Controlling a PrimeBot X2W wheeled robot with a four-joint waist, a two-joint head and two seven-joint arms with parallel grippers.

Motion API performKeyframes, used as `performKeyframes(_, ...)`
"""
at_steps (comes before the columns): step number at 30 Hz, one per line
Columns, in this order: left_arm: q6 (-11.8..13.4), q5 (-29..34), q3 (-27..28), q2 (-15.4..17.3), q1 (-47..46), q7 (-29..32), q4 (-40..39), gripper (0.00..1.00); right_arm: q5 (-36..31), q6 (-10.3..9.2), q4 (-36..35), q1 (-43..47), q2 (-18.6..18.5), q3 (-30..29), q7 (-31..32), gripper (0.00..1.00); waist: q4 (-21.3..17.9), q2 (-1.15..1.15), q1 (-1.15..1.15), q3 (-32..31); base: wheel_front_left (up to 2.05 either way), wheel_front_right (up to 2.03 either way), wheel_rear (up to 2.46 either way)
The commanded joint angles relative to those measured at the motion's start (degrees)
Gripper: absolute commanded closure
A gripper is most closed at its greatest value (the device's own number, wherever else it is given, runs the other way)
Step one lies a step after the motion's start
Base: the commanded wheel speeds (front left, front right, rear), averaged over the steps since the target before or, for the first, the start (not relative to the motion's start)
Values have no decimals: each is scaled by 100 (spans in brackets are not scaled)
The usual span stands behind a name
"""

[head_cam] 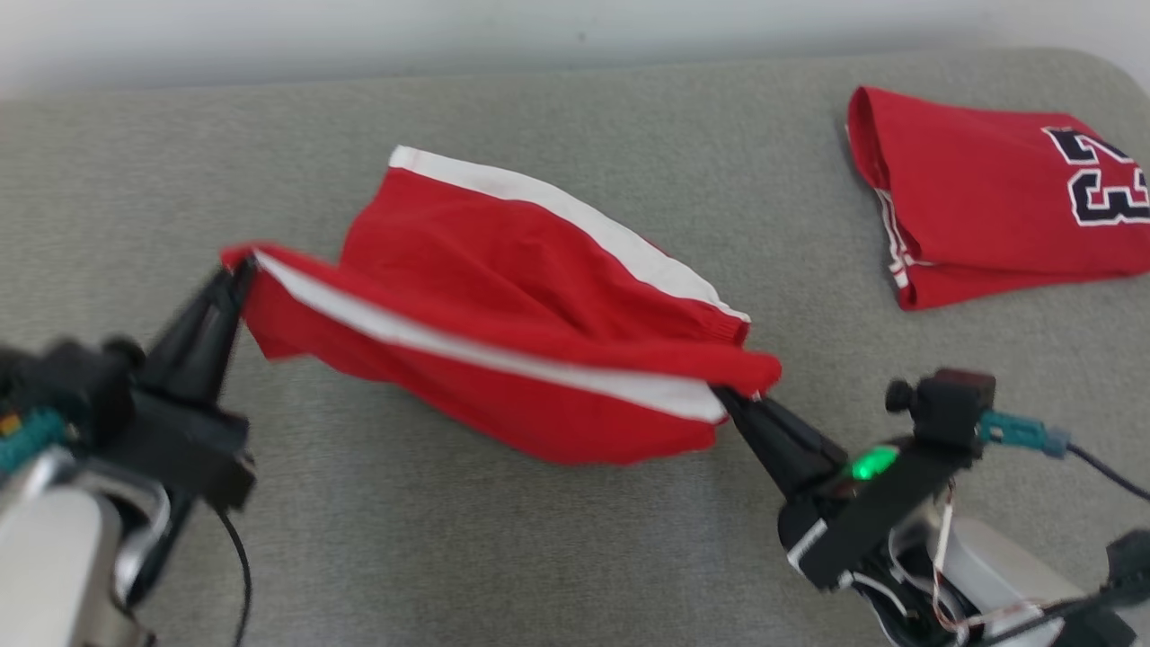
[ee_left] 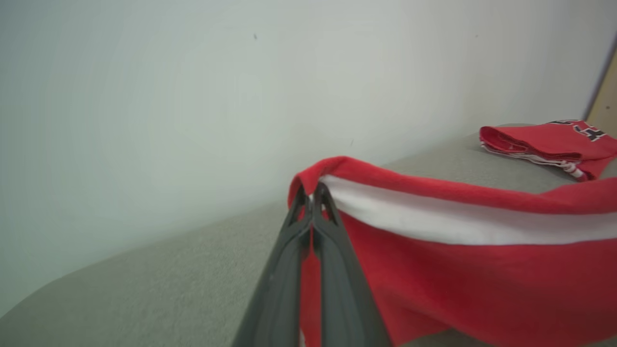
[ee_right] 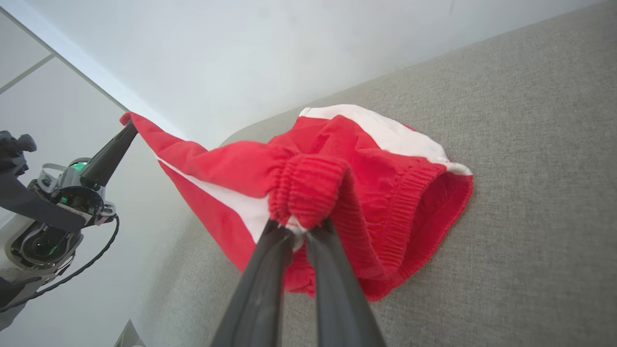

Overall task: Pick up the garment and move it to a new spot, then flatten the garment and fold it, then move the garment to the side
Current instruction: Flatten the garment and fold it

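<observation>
Number 23, dark with white outline, on folded red jersey (head_cam: 979, 207), partly cut off

Red garment (head_cam: 503, 296) with white stripes; red jersey (head_cam: 988, 207), dark numerals; grey surface (head_cam: 449, 557)

Red garment (head_cam: 503, 332) strung across the middle of the grey padded surface (head_cam: 467, 557), pinched at one end by the left gripper (head_cam: 238, 270) and at the other by the right gripper (head_cam: 726, 395), far side lying on the padding. Bare padding in front, at far left, and behind up to the white wall (head_cam: 359, 36). At the far right corner, a folded red jersey (head_cam: 988, 216), well apart from the garment, open padding between.
</observation>
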Motion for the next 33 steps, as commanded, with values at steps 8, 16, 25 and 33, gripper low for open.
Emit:
performKeyframes(8, -184, -155, -315, 384, -1495, 432, 1051, 100, -51, 1, 900, -961, 704, 48, -174, 100, -719, -1, -1, 704, 0, 0, 0)
performKeyframes(16, -211, -328, -970, 642, -2671, 604, 2294, 100, 72, 1, 1623, -1600, 1198, 169, -416, 100, -986, -1, -1, 1020, 0, 0, 0)
performKeyframes(25, -215, -659, -1847, 760, -3615, 483, 3385, 100, 207, 1, 1927, -1957, 1492, 426, -618, 100, -1225, -1, -1, 1224, 0, 0, 0)
performKeyframes(33, -215, -816, -2398, 736, -3945, 41, 4195, 0, 181, 1, 2116, -2130, 1614, 600, -751, 27, -1293, -1, -1, 1192, 0, 0, 0)
